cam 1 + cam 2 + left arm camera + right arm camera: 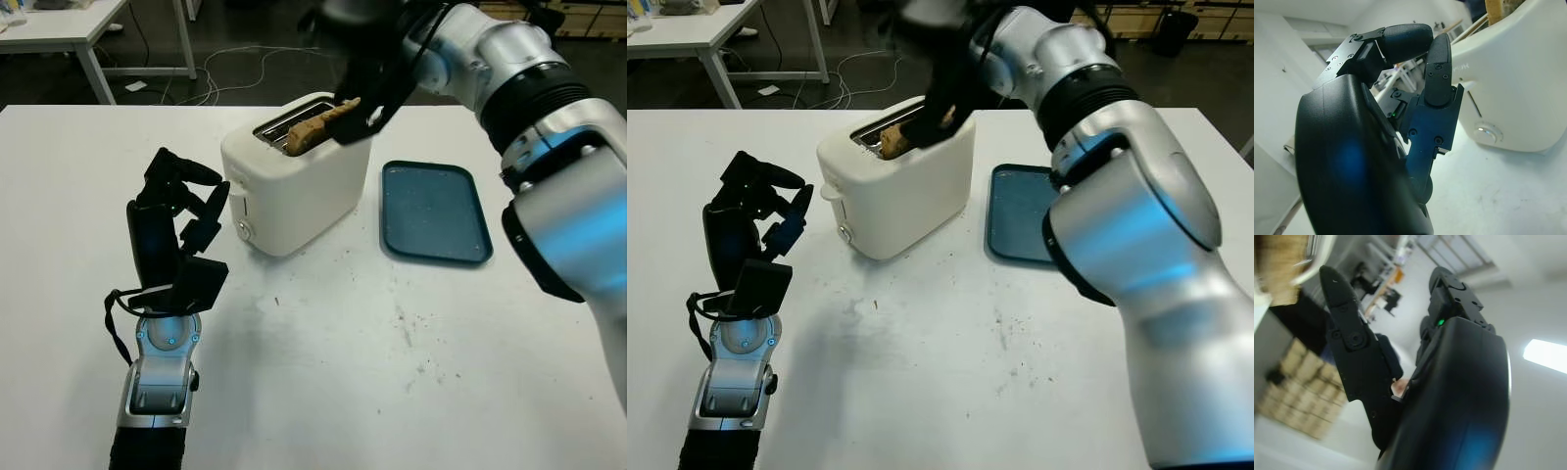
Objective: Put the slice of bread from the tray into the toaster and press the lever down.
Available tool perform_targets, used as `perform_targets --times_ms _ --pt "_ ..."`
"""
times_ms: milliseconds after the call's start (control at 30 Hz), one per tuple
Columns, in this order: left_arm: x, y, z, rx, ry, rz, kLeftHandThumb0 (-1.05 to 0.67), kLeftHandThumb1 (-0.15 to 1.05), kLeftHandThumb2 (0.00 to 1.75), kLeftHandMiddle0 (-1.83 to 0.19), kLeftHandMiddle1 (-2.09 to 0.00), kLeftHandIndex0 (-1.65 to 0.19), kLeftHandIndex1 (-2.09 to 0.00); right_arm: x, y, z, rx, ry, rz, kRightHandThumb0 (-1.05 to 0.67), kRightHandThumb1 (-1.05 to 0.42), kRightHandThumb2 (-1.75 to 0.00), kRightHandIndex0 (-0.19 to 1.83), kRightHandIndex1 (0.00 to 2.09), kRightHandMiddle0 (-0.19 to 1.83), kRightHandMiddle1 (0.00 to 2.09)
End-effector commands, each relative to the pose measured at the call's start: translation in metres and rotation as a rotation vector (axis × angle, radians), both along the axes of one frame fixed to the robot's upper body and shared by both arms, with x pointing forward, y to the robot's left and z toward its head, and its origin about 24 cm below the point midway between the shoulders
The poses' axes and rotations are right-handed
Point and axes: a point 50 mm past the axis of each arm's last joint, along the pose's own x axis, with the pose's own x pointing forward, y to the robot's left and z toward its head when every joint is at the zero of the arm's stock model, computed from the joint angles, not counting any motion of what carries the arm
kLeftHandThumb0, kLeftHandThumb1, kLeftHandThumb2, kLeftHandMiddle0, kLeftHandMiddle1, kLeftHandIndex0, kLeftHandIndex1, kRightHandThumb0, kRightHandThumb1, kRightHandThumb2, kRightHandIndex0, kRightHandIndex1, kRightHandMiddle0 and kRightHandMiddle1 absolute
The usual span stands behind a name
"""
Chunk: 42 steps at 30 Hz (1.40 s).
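Observation:
The white toaster (294,181) stands mid-table with its lever and knob (243,230) on the end facing my left hand. A tan slice of bread (315,125) sticks up tilted out of a top slot, also seen as bread (1276,264) in the right wrist view. My right hand (370,98) hovers over the toaster's far end, a fingertip (1332,276) just beside the slice and nothing clasped between the fingers. My left hand (181,211) is raised above the table left of the toaster, curled and holding nothing. The teal tray (436,211) lies bare to the right.
Crumbs speckle the white table (372,372) in front of the toaster and tray. Beyond the table's far edge are a dark floor with cables (235,73) and another white table (69,29) at the back left.

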Motion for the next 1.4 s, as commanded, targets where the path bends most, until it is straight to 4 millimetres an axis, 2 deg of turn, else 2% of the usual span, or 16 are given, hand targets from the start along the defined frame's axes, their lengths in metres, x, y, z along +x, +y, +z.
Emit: perform_targets --times_ms 0,100,267,333,400,567,700,733,833,867,967,1033,1200,1367 --pt "-0.001 0.004 -0.002 0.005 0.003 0.006 -0.34 0.92 0.24 -0.82 -1.75 -0.53 -1.65 0.000 -0.021 -0.007 0.205 0.022 0.018 -0.44 -0.88 -0.03 0.44 0.87 0.71 0.20" --pt "0.001 0.006 -0.001 0.020 0.001 -0.004 -0.34 0.92 0.25 -0.80 -1.75 -0.52 -1.59 -0.001 -0.048 -0.028 0.446 0.066 0.052 -0.44 -0.92 -0.09 0.69 0.98 0.86 0.28" --pt "0.006 0.016 0.006 0.095 -0.004 -0.020 -0.33 0.92 0.25 -0.75 -1.75 -0.60 -1.30 -0.017 -0.086 -0.106 0.575 0.161 0.064 -0.36 -0.92 -0.24 0.80 0.98 0.93 0.30" --pt "0.009 0.022 0.012 0.155 0.005 -0.018 -0.35 0.92 0.25 -0.76 -1.75 -0.65 -1.17 -0.033 -0.099 -0.140 0.665 0.206 0.072 -0.36 -0.92 -0.28 0.84 0.86 0.95 0.25" --pt "0.012 0.026 0.018 0.221 0.009 -0.017 -0.37 0.92 0.23 -0.78 -1.75 -0.71 -1.04 -0.052 -0.110 -0.164 0.759 0.196 0.072 -0.36 -0.92 -0.31 0.85 0.77 0.94 0.19" --pt "0.022 0.028 0.034 0.331 0.002 -0.030 -0.37 0.92 0.15 -0.84 -1.75 -0.84 -0.84 -0.099 -0.129 -0.201 1.048 0.134 -0.011 -0.29 -0.92 -0.35 0.91 0.40 0.91 0.03" --pt "0.029 0.028 0.043 0.384 0.000 -0.032 -0.35 0.92 0.09 -0.81 -1.74 -0.88 -0.77 -0.127 -0.128 -0.216 1.110 0.123 -0.053 -0.28 -0.92 -0.37 0.98 0.31 0.95 0.03" --pt "0.031 0.029 0.045 0.404 -0.006 -0.033 -0.34 0.92 0.08 -0.81 -1.60 -0.88 -0.72 -0.132 -0.127 -0.218 1.115 0.126 -0.056 -0.30 -0.92 -0.35 1.01 0.30 0.96 0.03" --pt "0.035 0.031 0.049 0.463 -0.019 -0.031 -0.31 0.91 0.04 -0.85 -1.45 -0.93 -0.62 -0.141 -0.120 -0.223 1.121 0.121 -0.068 -0.33 -0.92 -0.34 1.08 0.33 1.02 0.05" --pt "0.037 0.031 0.051 0.482 -0.018 -0.027 -0.31 0.91 0.03 -0.87 -1.44 -0.95 -0.61 -0.143 -0.117 -0.224 1.116 0.112 -0.075 -0.34 -0.92 -0.34 1.06 0.42 1.04 0.04" --pt "0.041 0.035 0.056 0.572 0.007 -0.022 -0.32 0.91 0.02 -0.92 -1.57 -1.02 -0.58 -0.145 -0.108 -0.226 1.069 0.058 -0.064 -0.31 -0.92 -0.32 0.96 0.78 1.11 0.03" --pt "0.042 0.037 0.061 0.640 0.027 -0.029 -0.33 0.92 0.02 -0.92 -1.60 -1.03 -0.56 -0.145 -0.105 -0.227 1.060 0.036 -0.057 -0.30 -0.92 -0.29 0.93 0.91 1.13 0.03" --pt "0.045 0.041 0.074 0.845 0.119 -0.076 -0.29 0.92 0.02 -1.02 -1.28 -1.12 -0.29 -0.140 -0.104 -0.222 1.078 -0.006 -0.052 -0.30 -0.92 -0.30 0.85 1.07 1.14 0.02" --pt "0.045 0.042 0.080 0.967 0.214 -0.146 -0.21 0.90 0.00 -1.05 -1.35 -1.11 -0.14 -0.138 -0.106 -0.220 1.090 -0.018 -0.057 -0.32 -0.92 -0.30 0.83 1.07 1.13 0.01"
